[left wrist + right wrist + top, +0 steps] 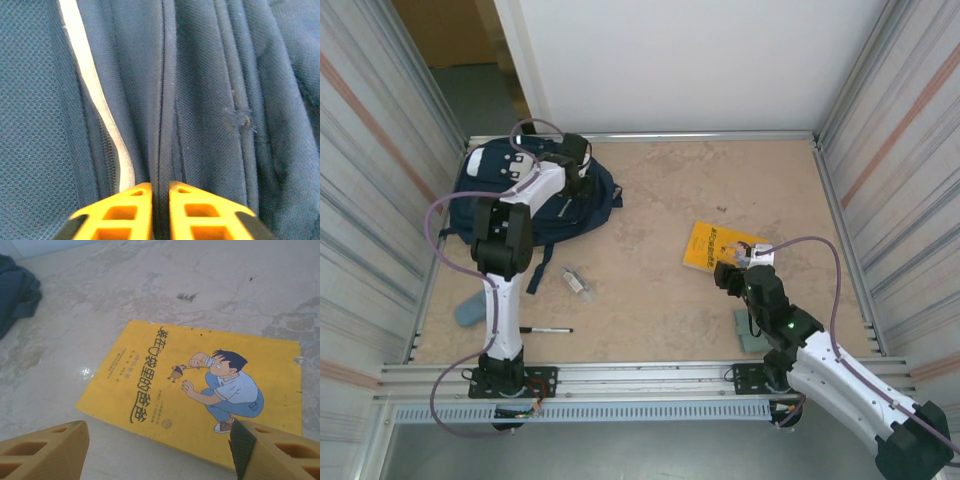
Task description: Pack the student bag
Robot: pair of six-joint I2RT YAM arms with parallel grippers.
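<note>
Left gripper: orange fingers drawn almost together, with a dark ridge of navy cloth running up from the slit between them. It appears to be pinching a fold of the student bag. A zip line and a white stripe run just left of the grip; whether the zip is open cannot be told.

Right gripper: fingers stand wide apart, low over the near edge of a yellow book, holding nothing. No contact with the cover is visible.

Student bag lies flat in the far left corner of the table, under the left gripper. It is navy, soft and slumped, with a white patch at its far left end and dark straps trailing toward the near edge. It looks limp rather than filled.

Progress, as a judgement: early. Nothing is seen going into the bag. The book sits right of the table's middle, beside the right gripper. A pen lies near the near edge by the left arm's base. A small pale item, too small to name, lies loose between the pen and the bag. A flat grey-green piece lies toward the left edge.

Left to do: open the bag, lift the book, then the small items.
</note>
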